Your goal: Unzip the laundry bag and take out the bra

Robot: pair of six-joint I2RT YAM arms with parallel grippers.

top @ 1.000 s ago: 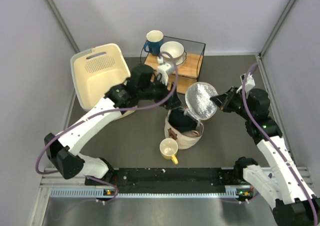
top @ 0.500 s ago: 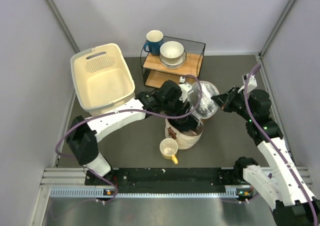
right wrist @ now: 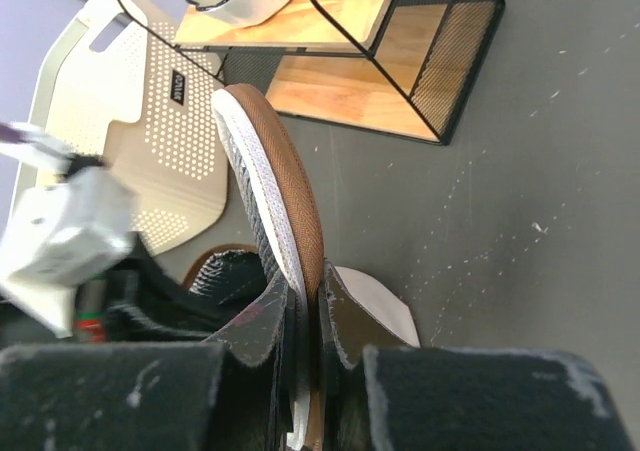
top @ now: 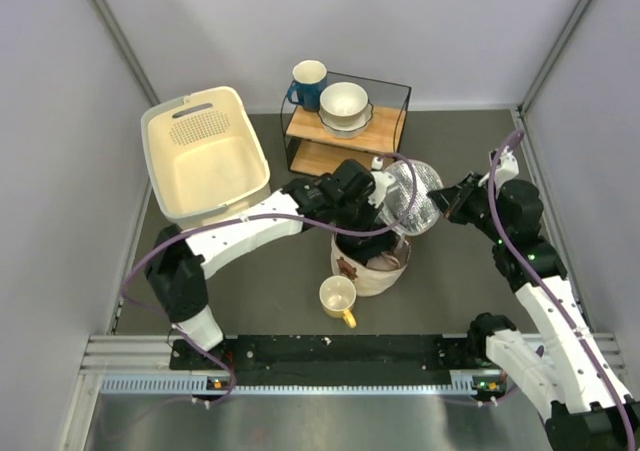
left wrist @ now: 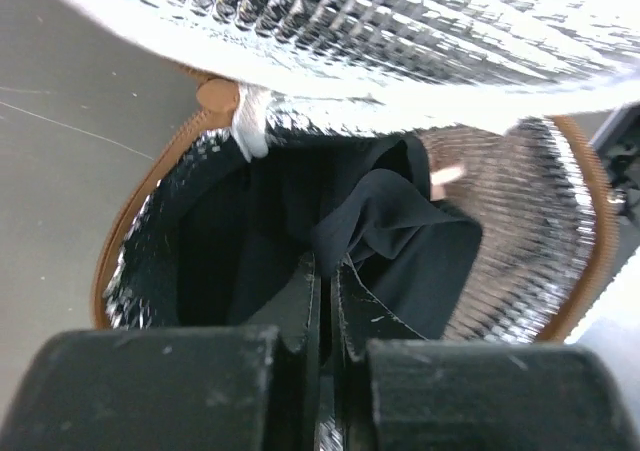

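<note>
The cream laundry bag (top: 372, 276) stands open at the table's middle, brown zip trim (left wrist: 128, 233) round its mouth. Its round lid (top: 408, 197), silvery mesh inside, is tipped up on edge. My right gripper (top: 441, 203) is shut on the lid's brown rim (right wrist: 292, 186), pinched between its fingers (right wrist: 308, 289). My left gripper (top: 366, 233) reaches down into the bag's mouth. In the left wrist view its jaws (left wrist: 327, 267) are shut on a fold of the bra (left wrist: 400, 239), black fabric with a pinkish bit (left wrist: 447, 174) lying inside the bag.
A yellow mug (top: 338, 298) stands just in front of the bag. A cream perforated basket (top: 205, 161) lies at the back left. A wire-and-wood rack (top: 345, 136) at the back holds a white bowl (top: 344, 105) and a blue mug (top: 306, 83).
My left arm reached down into the bag's mouth, and its jaws went from open to shut on the black fabric. The right gripper kept holding the lid.
</note>
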